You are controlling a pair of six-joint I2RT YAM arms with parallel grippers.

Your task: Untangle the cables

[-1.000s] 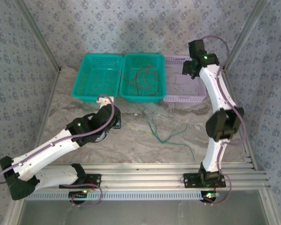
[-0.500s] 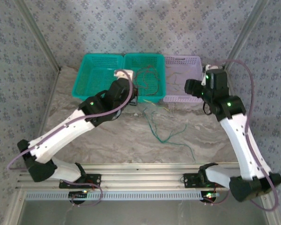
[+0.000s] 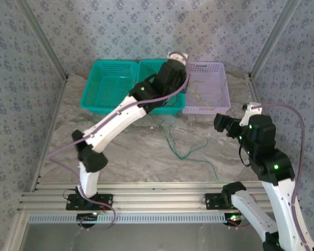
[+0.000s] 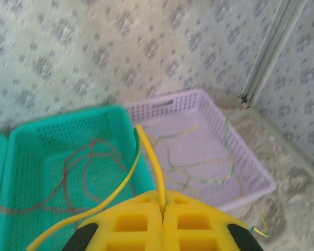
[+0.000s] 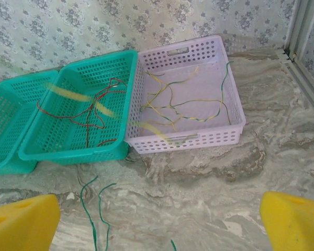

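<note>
Ahead, teal baskets (image 5: pixel 73 152), lilac basket (image 5: pixel 188 139), green wires (image 3: pixel 179 156)

perforated plastic baskets (image 5: pixel 188 99) on a matt, marble-look tabletop (image 5: pixel 282 136).

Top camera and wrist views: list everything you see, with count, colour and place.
teal baskets: two, teal, side by side at the table's far side.
lilac basket: one, lilac, beside the teal pair.
red cables: several, red, in the teal basket next to the lilac one.
yellow and green cables: several, in the lilac basket.
green cables: a few, green, loose on the table.
yellow cable: one, yellow, hanging from the left gripper.
table: one, marbled grey.
left gripper: yellow fingers, shut on the yellow cable, above the baskets.
right gripper: yellow fingers, open, empty, above the table.
</note>
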